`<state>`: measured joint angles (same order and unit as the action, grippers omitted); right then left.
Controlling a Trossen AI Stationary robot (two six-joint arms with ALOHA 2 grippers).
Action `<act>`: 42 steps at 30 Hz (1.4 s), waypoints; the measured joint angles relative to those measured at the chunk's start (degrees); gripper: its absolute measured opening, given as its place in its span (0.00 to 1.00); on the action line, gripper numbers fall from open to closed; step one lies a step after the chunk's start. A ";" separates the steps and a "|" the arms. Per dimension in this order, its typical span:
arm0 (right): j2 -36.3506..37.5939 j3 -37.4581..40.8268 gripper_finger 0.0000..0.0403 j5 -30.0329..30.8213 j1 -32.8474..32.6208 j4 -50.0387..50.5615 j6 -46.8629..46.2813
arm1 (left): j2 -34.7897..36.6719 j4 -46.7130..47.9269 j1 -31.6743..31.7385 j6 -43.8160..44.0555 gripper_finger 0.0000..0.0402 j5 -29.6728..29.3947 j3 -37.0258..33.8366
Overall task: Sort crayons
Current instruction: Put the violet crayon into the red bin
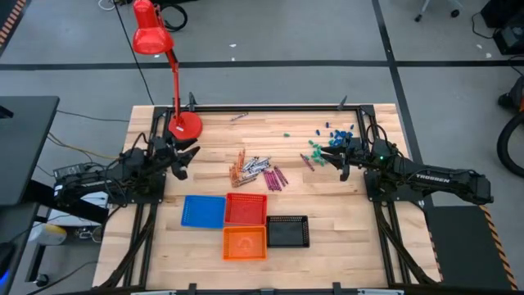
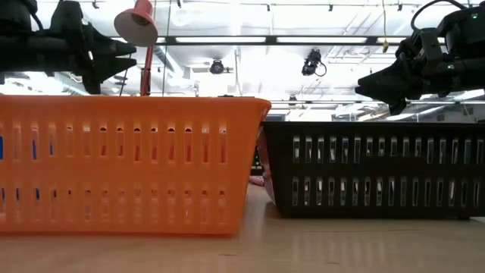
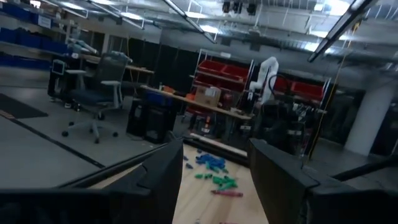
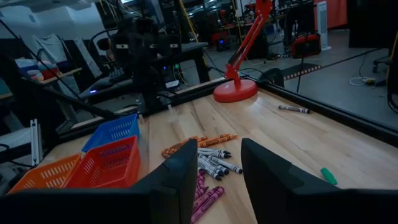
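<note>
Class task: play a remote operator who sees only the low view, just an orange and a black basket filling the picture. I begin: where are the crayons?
Observer: The crayons lie in a loose pile mid-table, beyond the baskets, none inside any basket.
Operator: Are there only two baskets?
Observer: No, four: a blue basket and a red basket sit behind the orange basket and black basket.
Operator: Is either gripper holding anything?
Observer: No. The left gripper and right gripper are both open and empty, either side of the pile.
</note>
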<state>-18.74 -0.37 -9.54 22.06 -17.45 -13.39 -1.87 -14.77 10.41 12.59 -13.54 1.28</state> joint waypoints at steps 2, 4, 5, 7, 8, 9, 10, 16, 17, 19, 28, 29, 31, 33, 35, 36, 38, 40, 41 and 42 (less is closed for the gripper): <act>0.00 0.01 0.32 0.00 0.00 -0.02 0.00 | -0.02 -2.08 0.06 0.89 0.48 -0.09 0.00; 0.00 -0.01 0.32 -0.02 0.01 0.00 0.00 | 0.00 -5.07 0.09 1.51 0.48 -0.49 0.00; 0.00 0.00 0.32 0.00 0.01 0.00 0.00 | 0.00 -6.72 0.09 1.54 0.48 -0.65 0.03; 0.00 0.01 0.32 -0.01 0.00 0.00 0.00 | 0.01 -9.29 0.11 1.04 0.48 -0.79 0.12; 0.00 -0.02 0.32 -0.01 0.00 0.00 0.00 | 0.05 -10.08 0.11 1.03 0.48 -0.80 0.13; 0.00 -0.01 0.32 -0.02 0.00 0.00 0.00 | 0.05 -10.56 0.11 1.11 0.48 -0.81 0.13; 0.00 -0.02 0.32 0.00 0.00 0.00 0.00 | 0.05 -10.77 0.11 1.13 0.48 -0.83 0.13; 0.02 0.01 0.32 0.00 0.00 -0.93 0.00 | 0.02 -11.62 0.11 1.15 0.48 -1.63 0.13; 0.00 0.00 0.32 0.00 0.02 -1.13 0.00 | 0.02 -11.45 0.11 1.15 0.48 -1.97 0.14; 0.00 0.00 0.32 0.00 0.00 -1.59 0.00 | 0.02 -10.49 0.11 1.35 0.48 -2.08 0.15; 0.00 0.00 0.32 1.32 0.00 -16.00 -1.25 | -0.03 -12.37 0.11 2.94 0.48 -2.24 0.20; 0.00 0.00 0.32 1.45 0.01 -18.55 -2.23 | -0.04 -12.65 0.11 2.14 0.48 -1.87 0.20; 0.04 0.00 0.32 1.45 0.02 -22.78 -4.15 | -0.05 -13.13 0.11 0.91 0.48 -1.37 0.37; 0.00 -0.02 0.32 2.98 0.02 -25.33 -3.92 | -0.52 -12.81 0.11 0.22 0.48 -1.31 1.39; 0.02 -0.01 0.32 7.20 0.02 -26.91 -2.64 | -1.86 -12.85 0.11 -1.26 0.48 -1.29 3.19; 0.02 0.00 0.32 9.59 0.02 -26.85 -2.28 | -2.92 -12.91 0.11 -2.35 0.48 -1.25 4.25; -0.13 -0.02 0.32 12.78 0.06 -26.05 -1.58 | -6.13 -12.83 0.11 -4.62 0.48 -1.35 6.42; -0.91 -0.55 0.32 13.16 0.43 -24.97 0.36 | -10.04 -12.16 0.11 -5.90 0.48 -1.73 8.50; -1.65 -1.52 0.32 13.14 0.67 -23.67 1.24 | -12.29 -12.04 0.11 -6.20 0.48 -1.77 9.42; -2.63 -3.00 0.32 13.17 0.98 -22.09 1.53 | -14.77 -11.58 0.11 -6.28 0.48 -1.79 10.35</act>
<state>-21.37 -3.37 3.63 23.05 -39.54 -11.85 -16.64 -26.35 10.52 6.31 -15.33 11.63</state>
